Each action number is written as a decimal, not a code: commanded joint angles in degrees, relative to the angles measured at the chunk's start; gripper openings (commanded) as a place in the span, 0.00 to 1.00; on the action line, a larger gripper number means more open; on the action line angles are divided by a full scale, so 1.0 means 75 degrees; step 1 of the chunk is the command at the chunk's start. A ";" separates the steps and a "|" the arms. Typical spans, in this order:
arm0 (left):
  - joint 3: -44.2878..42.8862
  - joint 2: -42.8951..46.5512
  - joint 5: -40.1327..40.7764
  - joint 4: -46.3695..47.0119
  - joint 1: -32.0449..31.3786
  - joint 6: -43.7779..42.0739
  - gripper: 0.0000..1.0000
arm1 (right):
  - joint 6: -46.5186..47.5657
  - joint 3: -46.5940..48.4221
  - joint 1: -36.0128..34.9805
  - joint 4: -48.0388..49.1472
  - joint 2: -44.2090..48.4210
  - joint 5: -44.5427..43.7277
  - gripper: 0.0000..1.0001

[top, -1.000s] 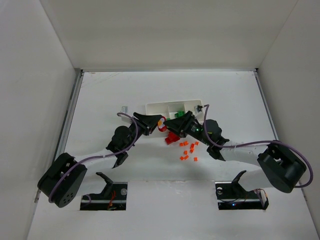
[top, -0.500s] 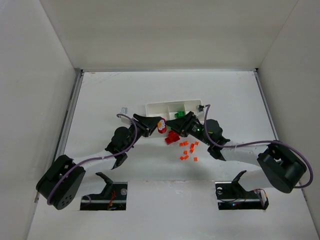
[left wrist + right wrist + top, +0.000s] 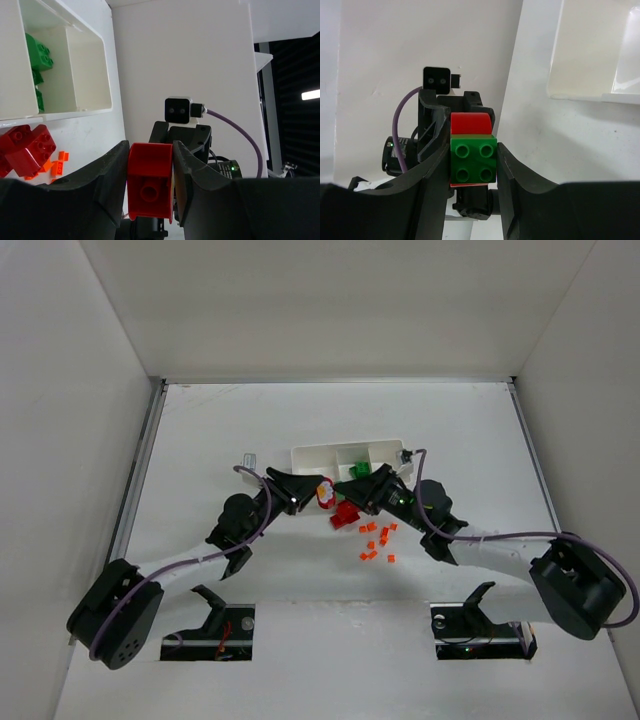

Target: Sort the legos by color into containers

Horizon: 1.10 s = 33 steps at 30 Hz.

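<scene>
My left gripper point(image 3: 316, 491) point(image 3: 150, 155) is shut on a red brick point(image 3: 150, 182). My right gripper point(image 3: 338, 490) point(image 3: 473, 152) is shut on a green brick point(image 3: 473, 161) with four studs, which sits against that same red brick point(image 3: 471, 123). The two grippers meet tip to tip just in front of the white tray point(image 3: 318, 452). Green bricks point(image 3: 358, 462) point(image 3: 37, 54) lie in the tray's middle compartment. Loose red bricks point(image 3: 346, 514) point(image 3: 26, 147) and several orange bits point(image 3: 377, 538) point(image 3: 59, 162) lie on the table in front of the tray.
The tray's right compartment point(image 3: 87, 70) shows empty in the left wrist view, and the tray's wall point(image 3: 580, 95) shows at the right wrist view's upper right. White walls point(image 3: 60, 440) enclose the table on three sides.
Both grippers stay together in front of the tray with the joined bricks between them. The arms have shifted only slightly.
</scene>
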<state>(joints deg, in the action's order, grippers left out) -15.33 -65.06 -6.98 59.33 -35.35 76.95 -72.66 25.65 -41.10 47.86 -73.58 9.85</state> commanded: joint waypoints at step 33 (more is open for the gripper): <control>-0.1119 0.1409 0.0392 -0.2883 0.0548 -0.2419 0.11 | 0.4133 0.3224 0.0904 -0.4693 -0.1590 -0.2356 0.38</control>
<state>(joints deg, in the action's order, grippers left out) -20.23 -53.58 -4.69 38.46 -31.03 62.65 -45.47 46.72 -35.22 14.39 -84.29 -5.43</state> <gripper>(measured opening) 0.340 0.435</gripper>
